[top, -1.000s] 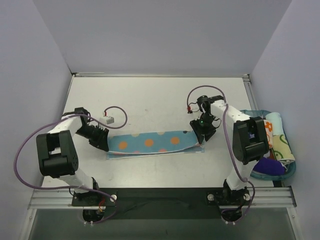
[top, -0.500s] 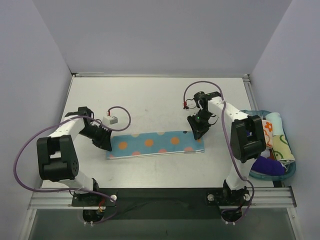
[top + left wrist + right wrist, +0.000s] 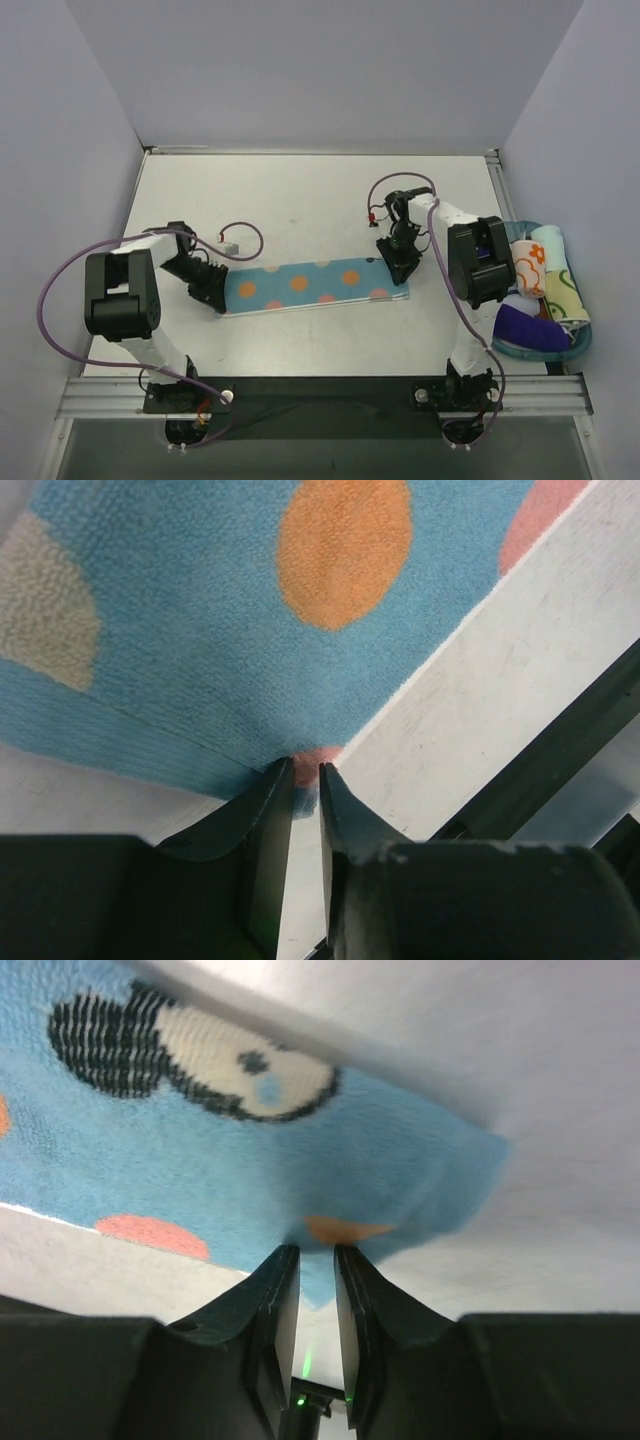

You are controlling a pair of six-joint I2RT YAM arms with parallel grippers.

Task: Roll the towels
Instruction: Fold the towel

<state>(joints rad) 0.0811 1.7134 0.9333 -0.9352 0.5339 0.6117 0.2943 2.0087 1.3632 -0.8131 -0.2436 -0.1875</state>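
Looking at blue towel (image 3: 312, 288) laid flat as a long strip across the centre of the top view, on the desk (image 3: 300, 190), probably folded lengthwise going by the layer line in the left wrist view. Seeing left tool (image 3: 306, 770) at the strip's left end, closed down to a sliver, over the corner right at a pink dot. Seeing right tool (image 3: 317, 1252) at the right end, likewise almost fully closed, at the edge with that corner lying on the desk and blurred in the wrist view. Judging the step as stretch-and-square ahead of rolling, with nothing rolled up yet. Expect light, limp, fleecy cloth: no stiffness, sags and wrinkles wherever unsupported, drags on the desk rather than slides. Best gripped at the corners or along a short edge, both layers together, to avoid peeling the fold open. For the roll, probably start at one short end, tuck tight, keep the far end pinned. Watch for a skewed roll from uneven tension. Noting white towel with orange prints (image 3: 527, 265) sitting in the basket (image 3: 586, 338) at the right edge of the frame, next to a purple cloth (image 3: 530, 328); not yet laid out.
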